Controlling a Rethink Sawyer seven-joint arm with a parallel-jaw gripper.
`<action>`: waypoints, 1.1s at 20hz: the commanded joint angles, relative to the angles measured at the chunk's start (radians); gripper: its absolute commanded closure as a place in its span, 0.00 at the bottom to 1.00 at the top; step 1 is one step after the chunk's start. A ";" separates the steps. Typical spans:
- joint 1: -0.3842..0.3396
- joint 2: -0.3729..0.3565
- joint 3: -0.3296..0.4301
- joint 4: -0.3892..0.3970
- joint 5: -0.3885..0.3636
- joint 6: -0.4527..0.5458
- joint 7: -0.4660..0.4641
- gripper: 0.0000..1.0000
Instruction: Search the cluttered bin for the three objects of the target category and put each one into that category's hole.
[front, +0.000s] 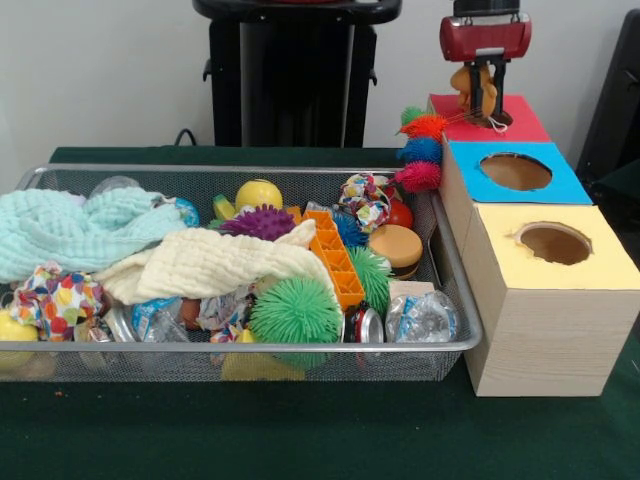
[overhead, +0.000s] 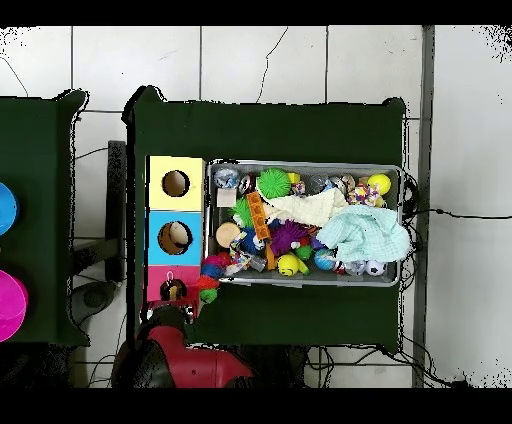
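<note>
My gripper (front: 485, 112) hangs over the red paper surround (front: 525, 120) at the far end of the wooden box (front: 540, 340). It is shut on a small orange-tan plush animal (front: 462, 80), which it holds upright just above the red section. The gripper and plush partly hide the red hole in the front view. In the overhead view my gripper (overhead: 174, 292) sits over the red surround (overhead: 156, 285). The wire mesh bin (front: 250, 346) stands beside the box and is full of clutter; it also shows in the overhead view (overhead: 305, 165). I see no other plush animal in it.
The blue-surround hole (front: 515, 171) and yellow-surround hole (front: 555, 243) lie nearer the camera. A chain of spiky balls (front: 420, 150) hangs at the bin's corner next to the red section. A mint cloth (front: 80, 225), cream cloth (front: 210, 262), green spiky ball (front: 295, 310) and orange brick strip (front: 335, 258) cover the bin.
</note>
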 joint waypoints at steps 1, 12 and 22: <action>0.011 0.040 0.108 -0.124 0.065 0.032 0.308 1.00; 0.028 0.061 0.097 -0.127 0.073 -0.001 0.327 1.00; 0.029 0.058 0.093 -0.136 0.084 0.026 0.320 0.00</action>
